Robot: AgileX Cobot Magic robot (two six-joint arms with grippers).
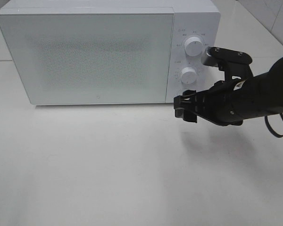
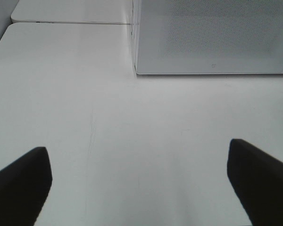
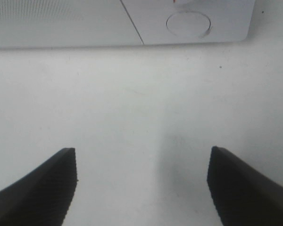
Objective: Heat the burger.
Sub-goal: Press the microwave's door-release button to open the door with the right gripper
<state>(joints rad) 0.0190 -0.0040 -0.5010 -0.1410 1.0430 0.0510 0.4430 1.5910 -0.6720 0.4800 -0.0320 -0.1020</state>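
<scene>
Ribbed black fingers point(image 3: 47, 188) of the right gripper point(image 3: 141, 151) sit nearest the right wrist camera, spread wide with nothing between them. The left gripper point(image 2: 137, 146) is likewise fully parted and holds nothing.

1. White table point(image 1: 108, 160): lies below both grippers.
2. Microwave point(image 1: 94, 56): stands on the table ahead of both grippers. Its speckled door point(image 1: 85, 52) is shut. The door's lower corner lies ahead of the left gripper, well apart from it.
3. Control panel point(image 1: 191, 28): faces the right gripper directly. Both fingertips of this gripper are low, near the panel's bottom edge; contact cannot be confirmed.
4. Lower knob point(image 1: 189, 74): lies above the two spread fingers in the exterior high view.
5. Round button point(image 3: 188, 23): lies ahead of the right gripper, apart from it.

Burger: its position cannot be told from these views; the shut door hides the interior.
</scene>
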